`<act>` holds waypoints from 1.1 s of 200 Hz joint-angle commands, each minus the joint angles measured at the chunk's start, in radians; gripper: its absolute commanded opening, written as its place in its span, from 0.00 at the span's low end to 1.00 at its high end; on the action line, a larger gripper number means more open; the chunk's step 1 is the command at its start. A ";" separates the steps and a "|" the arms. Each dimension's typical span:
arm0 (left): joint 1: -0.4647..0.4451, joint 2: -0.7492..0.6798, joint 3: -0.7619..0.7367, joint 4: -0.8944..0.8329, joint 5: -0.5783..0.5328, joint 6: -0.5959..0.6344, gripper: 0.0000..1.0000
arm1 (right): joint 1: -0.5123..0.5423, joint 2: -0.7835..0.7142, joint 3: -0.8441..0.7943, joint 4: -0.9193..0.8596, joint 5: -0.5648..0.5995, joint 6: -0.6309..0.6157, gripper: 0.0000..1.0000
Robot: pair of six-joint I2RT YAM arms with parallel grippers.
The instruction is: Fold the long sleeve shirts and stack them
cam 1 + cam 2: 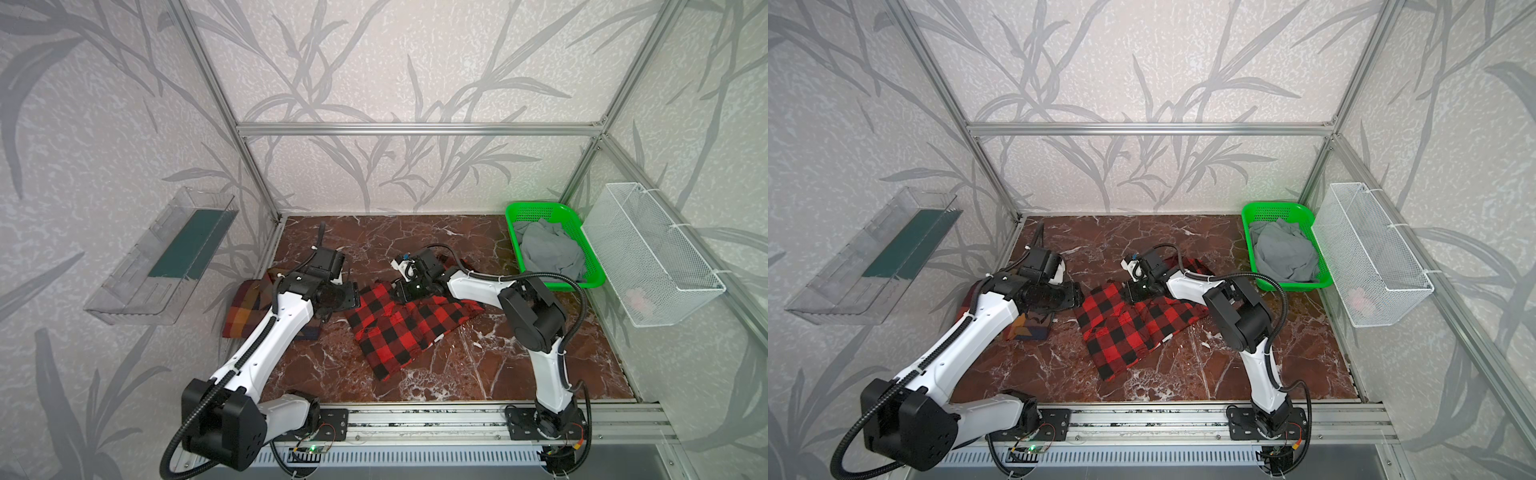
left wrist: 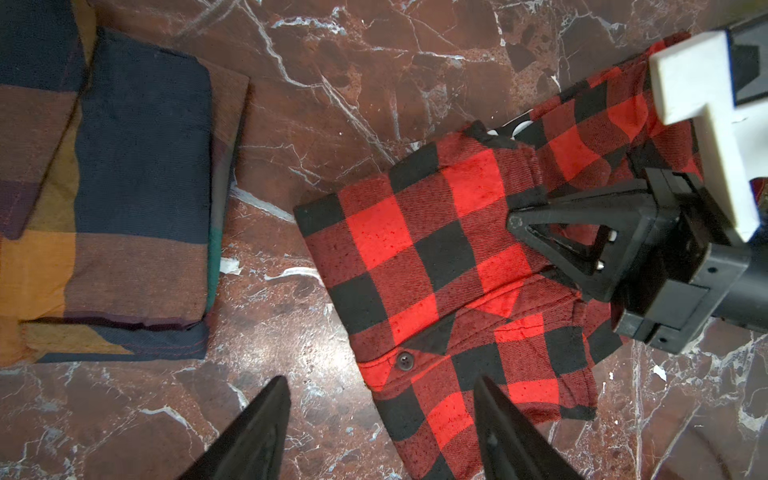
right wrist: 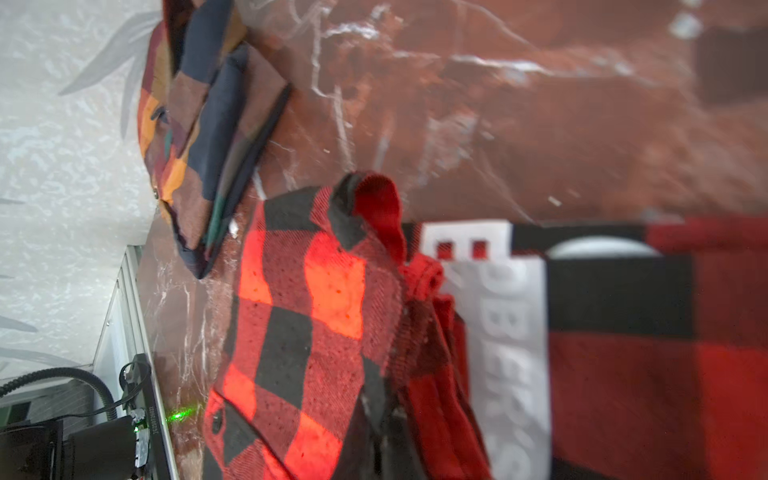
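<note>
Pinching a bunched fold of the red-and-black shirt [image 1: 399, 328] close to its white neck label [image 3: 511, 332], the right claw [image 2: 517, 222] has its jaws pressed together on the cloth. The left claw [image 2: 380, 380] is spread and holds nothing, hanging above the shirt's near-left hem, beside a dark button [image 2: 404, 360].

The red-and-black shirt lies rumpled and only partly folded around the middle of the table [image 1: 478, 374], with one end trailing toward the front edge. The plaid shirt [image 1: 245, 307] sits by the left edge as a flat folded block, partly hidden under the left arm in both top views. It lies near the red one but does not touch it.

The flannel looks soft, light and limp. It should drape and sag from any single hold, and folded layers will likely slide apart if it is dragged. It is not fragile and the weave looks grippy, so a firm pinch ought to hold. Thin single layers may be missed against the smooth marble.

The best holds are probably the thicker stitched parts: collar band, hem corners, button placket or cuffs. Two spread holds along one edge, one per claw, would keep that edge straight. Lifting by the middle would likely bunch the cloth.
</note>
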 commanded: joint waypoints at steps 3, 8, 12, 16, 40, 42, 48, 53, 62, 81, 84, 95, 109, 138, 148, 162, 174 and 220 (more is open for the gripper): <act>0.004 0.012 -0.012 -0.005 0.018 0.005 0.70 | -0.049 -0.085 -0.078 0.095 0.022 0.055 0.00; 0.004 0.014 -0.012 -0.004 0.021 0.005 0.70 | -0.053 -0.086 -0.089 0.103 0.021 0.060 0.00; 0.005 0.013 -0.014 -0.004 0.025 0.004 0.70 | -0.057 -0.084 -0.095 0.104 0.019 0.062 0.00; 0.003 0.016 -0.015 -0.004 0.028 0.001 0.70 | -0.059 -0.078 -0.096 0.101 0.020 0.060 0.00; -0.002 0.022 -0.021 -0.008 0.049 -0.012 0.70 | -0.064 -0.016 -0.070 0.051 -0.004 0.061 0.00; -0.003 0.021 -0.022 -0.008 0.050 -0.014 0.70 | -0.064 -0.014 -0.069 0.049 -0.003 0.061 0.01; -0.005 0.024 -0.024 -0.010 0.054 -0.019 0.70 | -0.065 -0.010 -0.075 0.046 0.004 0.063 0.02; -0.006 0.023 -0.027 -0.010 0.055 -0.023 0.70 | -0.066 -0.016 -0.082 0.042 0.023 0.064 0.02; -0.009 0.025 -0.035 -0.008 0.062 -0.032 0.70 | -0.069 -0.043 -0.111 0.040 0.084 0.065 0.02; -0.016 0.028 -0.050 0.000 0.083 -0.051 0.70 | -0.091 -0.098 -0.166 0.018 0.221 0.089 0.00; -0.017 0.030 -0.052 0.001 0.085 -0.054 0.70 | -0.096 -0.104 -0.173 0.012 0.243 0.098 0.00; -0.020 0.033 -0.053 0.001 0.093 -0.060 0.70 | -0.107 -0.115 -0.207 0.023 0.298 0.141 0.00; -0.021 0.041 -0.047 -0.002 0.095 -0.062 0.70 | -0.110 -0.124 -0.255 0.049 0.366 0.204 0.00; -0.023 0.050 -0.037 -0.022 0.073 -0.055 0.70 | -0.110 -0.156 -0.394 0.208 0.489 0.388 0.00; -0.022 0.052 -0.036 -0.025 0.070 -0.048 0.70 | -0.104 -0.152 -0.389 0.214 0.481 0.406 0.00; -0.022 0.056 -0.029 -0.035 0.054 -0.038 0.70 | -0.073 -0.166 -0.342 0.146 0.504 0.407 0.00; -0.021 0.064 -0.018 -0.047 0.037 -0.026 0.70 | -0.031 -0.203 -0.347 0.140 0.565 0.439 0.00; -0.019 0.076 -0.003 -0.064 0.021 -0.019 0.73 | -0.017 -0.300 -0.254 -0.043 0.580 0.497 0.26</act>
